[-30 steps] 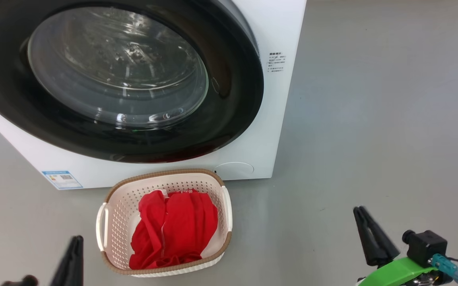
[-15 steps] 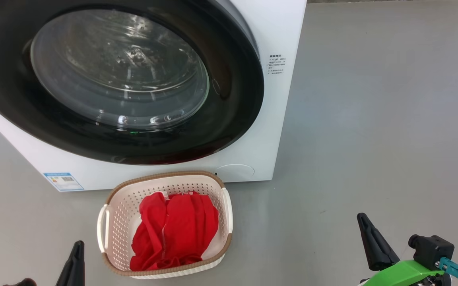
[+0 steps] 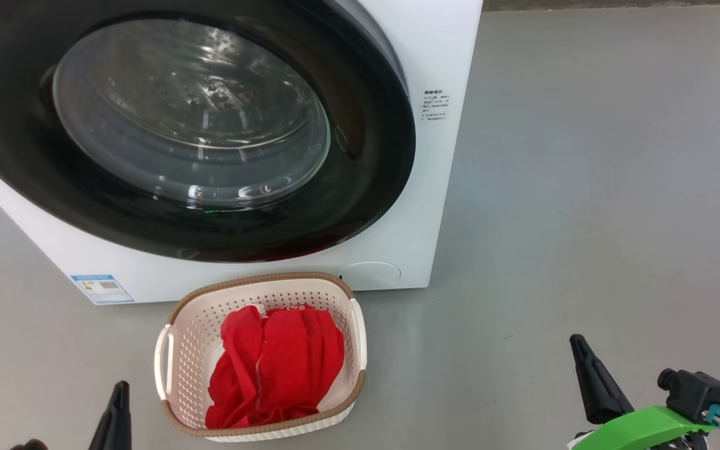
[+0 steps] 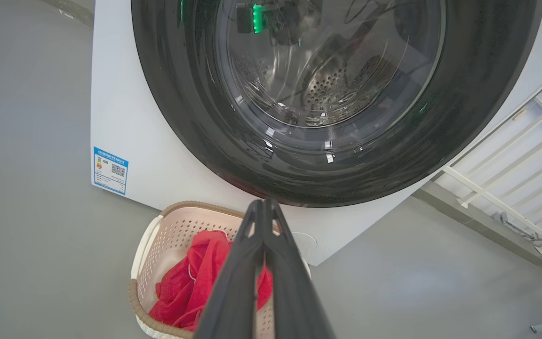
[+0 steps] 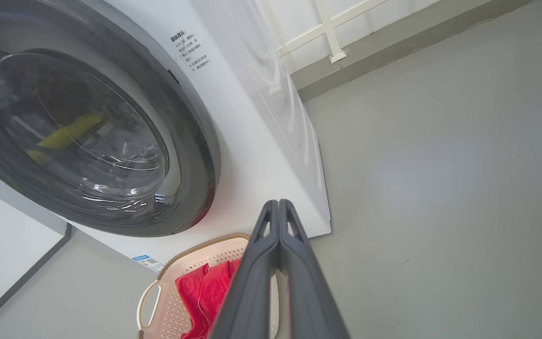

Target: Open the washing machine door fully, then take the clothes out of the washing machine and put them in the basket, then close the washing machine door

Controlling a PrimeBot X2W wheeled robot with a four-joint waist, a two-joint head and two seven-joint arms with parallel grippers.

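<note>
The washing machine (image 3: 441, 206) stands white and boxy ahead of me. Its door (image 3: 360, 187), black-rimmed with a clear glass centre, lies flat against the front. On the floor in front sits the cream basket (image 3: 179, 325) with the red clothes (image 3: 272, 369) piled inside. My left gripper (image 3: 119, 390) is shut at the lower left, left of the basket, holding nothing. My right gripper (image 3: 579, 344) is shut at the lower right, well off to the basket's right. In the left wrist view the shut fingers (image 4: 264, 205) point at the door (image 4: 464, 117) above the basket (image 4: 148, 245). The right wrist view shows the right gripper (image 5: 278, 203) shut too.
Grey floor (image 3: 585, 187) stretches wide to the right of the machine. A small blue label (image 3: 102, 289) marks the machine's lower left front. White railing bars (image 4: 511, 188) and a wall (image 5: 337, 28) stand beside and behind the machine.
Both grippers have dropped lower in the head view; the right one has also drifted right. The picture has shifted slightly downward, so the camera has moved.
</note>
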